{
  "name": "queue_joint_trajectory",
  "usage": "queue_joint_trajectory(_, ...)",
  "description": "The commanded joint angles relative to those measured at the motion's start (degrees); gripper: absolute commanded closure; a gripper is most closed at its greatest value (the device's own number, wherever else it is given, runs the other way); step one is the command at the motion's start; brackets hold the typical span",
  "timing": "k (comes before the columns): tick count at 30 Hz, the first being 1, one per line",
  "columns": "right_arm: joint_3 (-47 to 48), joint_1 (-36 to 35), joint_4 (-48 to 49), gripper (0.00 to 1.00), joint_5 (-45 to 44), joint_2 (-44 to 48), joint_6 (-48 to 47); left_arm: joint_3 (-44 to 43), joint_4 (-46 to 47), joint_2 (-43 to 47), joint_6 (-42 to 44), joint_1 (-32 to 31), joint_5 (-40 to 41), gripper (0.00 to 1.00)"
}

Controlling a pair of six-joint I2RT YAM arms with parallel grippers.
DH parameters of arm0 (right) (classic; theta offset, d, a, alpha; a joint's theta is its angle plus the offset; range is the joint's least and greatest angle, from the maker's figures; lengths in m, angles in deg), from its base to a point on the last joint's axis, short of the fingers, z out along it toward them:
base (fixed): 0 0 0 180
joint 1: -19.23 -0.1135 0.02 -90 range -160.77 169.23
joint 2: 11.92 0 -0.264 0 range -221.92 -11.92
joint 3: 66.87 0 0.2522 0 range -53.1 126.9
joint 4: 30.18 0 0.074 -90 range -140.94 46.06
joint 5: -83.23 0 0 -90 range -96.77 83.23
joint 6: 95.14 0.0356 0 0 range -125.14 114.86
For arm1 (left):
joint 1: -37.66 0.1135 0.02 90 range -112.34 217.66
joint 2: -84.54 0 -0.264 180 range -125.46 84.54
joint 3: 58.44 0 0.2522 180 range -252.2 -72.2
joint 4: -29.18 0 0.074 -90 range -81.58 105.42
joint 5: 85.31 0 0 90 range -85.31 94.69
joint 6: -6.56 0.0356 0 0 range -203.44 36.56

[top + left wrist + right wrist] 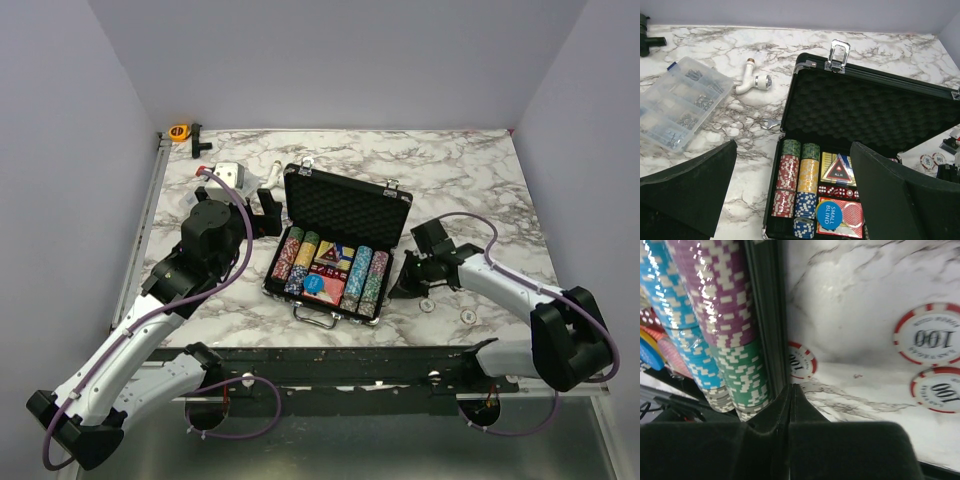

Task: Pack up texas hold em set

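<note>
Nearly packed: lid up, a few chips left out
The briefcase (345,210) lies open with chip rows (365,275), red card deck (852,219) and blue Small Blind disc (829,215) seated; three 100 chips (935,337) lie on the marble just right of it. There the right gripper (791,390) is pinched shut on nothing; the left gripper (265,212) hangs wide open, empty, at its left

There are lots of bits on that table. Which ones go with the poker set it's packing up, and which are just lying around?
Part of the job:
black briefcase
rows of poker chips
red card deck
blue Small Blind disc
red dice
loose 100 chips outside the case

Just lying about:
clear compartment box
white tap fitting
orange tape measure
small wrench
</note>
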Motion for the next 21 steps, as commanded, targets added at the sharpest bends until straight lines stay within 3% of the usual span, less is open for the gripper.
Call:
queue_joint_trajectory(1,-1.16,-1.88,4.38,0.99,2.96,-0.74,2.19,-1.53,-0.21,-0.11,-0.54,0.34,-1.32,0.06)
queue_joint_trajectory(21,-0.88,-3.52,2.02,0.99,-6.11,-7.02,2.01,-1.67,-0.43,-0.03,-0.27,0.36,-1.35,0.05)
